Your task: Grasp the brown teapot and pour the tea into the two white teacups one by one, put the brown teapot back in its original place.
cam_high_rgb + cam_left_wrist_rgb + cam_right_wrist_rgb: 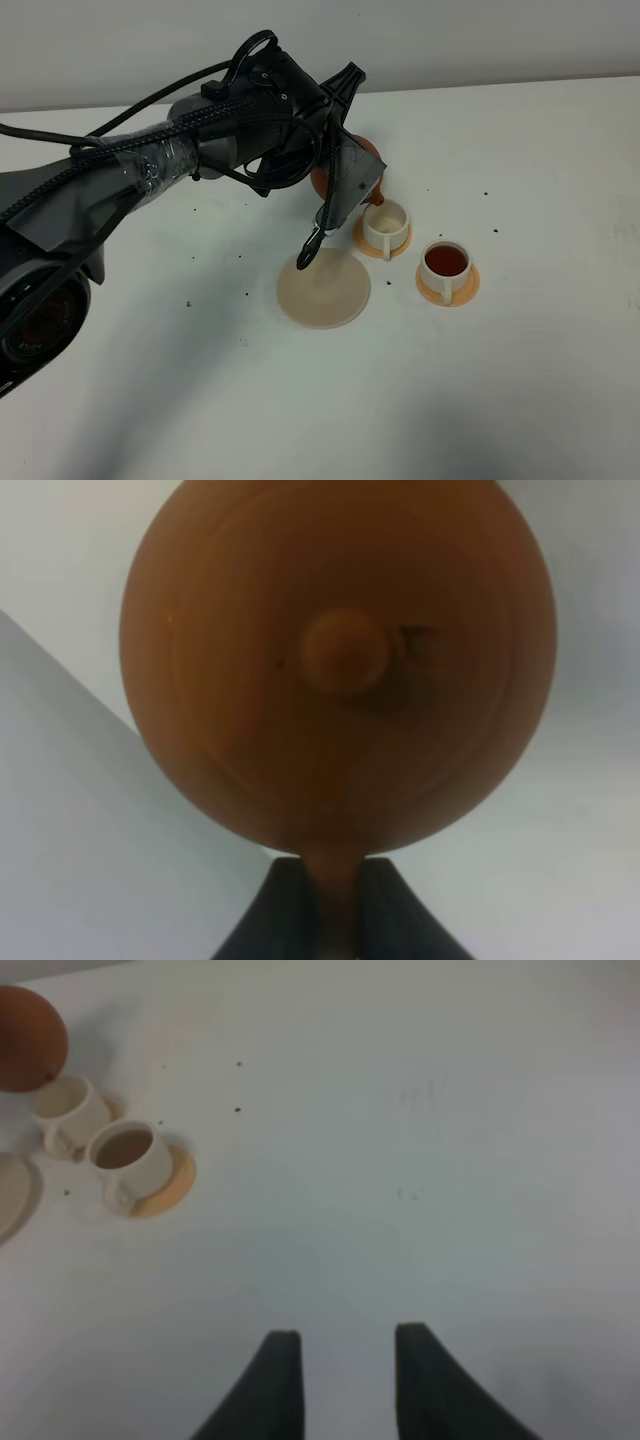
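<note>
My left gripper (345, 178) is shut on the loop handle of the brown teapot (370, 158) and holds it tilted above the table, spout down over the far-left white teacup (385, 222) on its orange saucer (362, 240). That cup looks pale inside. The other white teacup (446, 265) holds dark reddish-brown tea (446, 260) on its saucer (466, 290). The beige coaster (323, 290) lies bare. The left wrist view shows the teapot (340, 660) lid-on, handle between the gripper (335, 900). My right gripper (340, 1355) is open and empty, far from both cups (125, 1155).
The white table (520, 380) carries a few dark specks (190, 303). The left arm's cables and a hanging strap (310, 245) dangle over the coaster. In the right wrist view the teapot (25, 1040), pale cup (62, 1110) and coaster edge (10, 1195) sit far off.
</note>
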Controlling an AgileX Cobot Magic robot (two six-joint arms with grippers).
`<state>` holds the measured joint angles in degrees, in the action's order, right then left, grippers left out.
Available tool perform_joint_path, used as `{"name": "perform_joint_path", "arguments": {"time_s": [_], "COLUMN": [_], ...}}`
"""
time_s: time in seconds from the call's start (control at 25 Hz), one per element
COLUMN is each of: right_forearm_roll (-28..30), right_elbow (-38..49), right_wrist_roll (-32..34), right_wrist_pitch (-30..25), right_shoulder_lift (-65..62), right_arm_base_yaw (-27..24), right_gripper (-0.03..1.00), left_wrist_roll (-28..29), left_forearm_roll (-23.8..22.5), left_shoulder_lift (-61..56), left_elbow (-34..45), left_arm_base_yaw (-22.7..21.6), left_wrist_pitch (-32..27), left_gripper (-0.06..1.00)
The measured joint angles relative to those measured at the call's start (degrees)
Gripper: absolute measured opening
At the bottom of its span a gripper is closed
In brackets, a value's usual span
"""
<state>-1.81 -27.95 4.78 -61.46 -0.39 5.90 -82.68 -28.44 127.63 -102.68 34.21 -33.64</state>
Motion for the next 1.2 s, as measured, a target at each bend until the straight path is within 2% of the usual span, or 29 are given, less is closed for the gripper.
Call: {"name": "perform_joint_path", "arguments": {"time_s": [0.52,1.0,1.2], "right_forearm_roll": [0.0,0.0,0.0], "right_elbow": [0.0,0.0,0.0], "right_wrist_roll": [0.0,0.0,0.0], "right_wrist_pitch": [0.0,0.0,0.0], "right_shoulder_lift": [0.0,0.0,0.0], "right_arm_base_yaw": [0.0,0.0,0.0], "right_gripper": [0.24,0.24,0.24], "left_wrist_roll": [-8.7,-14.6,-15.3], "left_forearm_roll": [-0.3,-1.3,-1.8], "left_shoulder_lift": [-0.6,-0.6,-0.6], "left_elbow": [0.0,0.0,0.0], "left_arm_base_yaw": [0.3,0.8,0.8], "left_wrist_pitch": [3.9,5.2,7.5], "left_gripper": [0.13,0.13,0.13]}}
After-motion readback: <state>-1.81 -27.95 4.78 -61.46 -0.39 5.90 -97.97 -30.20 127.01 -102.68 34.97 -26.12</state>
